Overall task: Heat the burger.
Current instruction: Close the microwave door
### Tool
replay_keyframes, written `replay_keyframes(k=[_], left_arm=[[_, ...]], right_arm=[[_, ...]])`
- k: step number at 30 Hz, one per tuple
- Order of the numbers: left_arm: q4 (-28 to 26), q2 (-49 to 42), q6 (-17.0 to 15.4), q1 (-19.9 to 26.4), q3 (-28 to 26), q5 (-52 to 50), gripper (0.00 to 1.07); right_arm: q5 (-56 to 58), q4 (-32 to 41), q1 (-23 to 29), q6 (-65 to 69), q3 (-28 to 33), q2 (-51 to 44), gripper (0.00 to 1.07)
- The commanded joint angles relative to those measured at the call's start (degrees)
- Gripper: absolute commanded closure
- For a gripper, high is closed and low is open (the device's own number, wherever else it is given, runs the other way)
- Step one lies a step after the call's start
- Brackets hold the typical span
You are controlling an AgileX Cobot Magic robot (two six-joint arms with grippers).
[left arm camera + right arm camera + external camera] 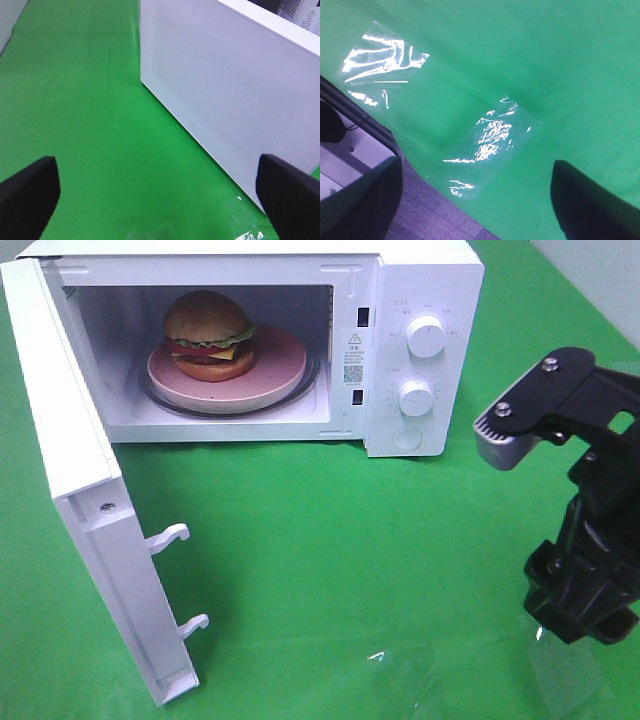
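Sitting on its plate (275, 375) inside the open microwave (420, 280), the burger (208, 335) awaits a shut door.
Left gripper (160, 192), wide and empty, faces the door's (225, 90) outer side just ahead, likely to push it shut; right gripper (480, 200), equally wide, hangs well clear.

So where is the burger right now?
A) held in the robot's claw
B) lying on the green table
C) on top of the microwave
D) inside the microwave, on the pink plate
D: the burger sits on the pink plate inside the microwave, whose door hangs wide open.
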Motion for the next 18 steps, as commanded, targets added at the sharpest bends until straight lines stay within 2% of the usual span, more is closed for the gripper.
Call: replay_keyframes(k=[1, 14, 15, 16, 17, 18], left_arm=[[-0.1, -1.0, -0.3, -0.3, 0.1, -0.2, 0.04], [-0.1, -1.0, -0.3, -0.3, 0.1, -0.2, 0.04], [-0.1, -1.0, -0.3, -0.3, 0.1, -0.2, 0.04], [-0.1, -1.0, -0.3, -0.3, 0.1, -0.2, 0.04], [-0.1, -1.0, -0.3, -0.3, 0.1, -0.2, 0.04], [-0.1, -1.0, -0.3, -0.3, 0.1, -0.2, 0.04]], right_arm=[[2.4, 0.1, 0.0, 1.1, 0.3, -3.8, 0.31], [6.6, 1.7, -0.6, 2.2, 0.3, -18.9, 0.31], [7.2, 2.5, -3.0, 2.1, 0.3, -21.0, 0.31], [7.2, 2.5, -3.0, 2.1, 0.3, -21.0, 0.31], [7.3, 3.3, -7.3, 1.8, 0.3, -23.3, 0.31], [7.3, 3.3, -7.3, 1.8, 0.3, -23.3, 0.31]])
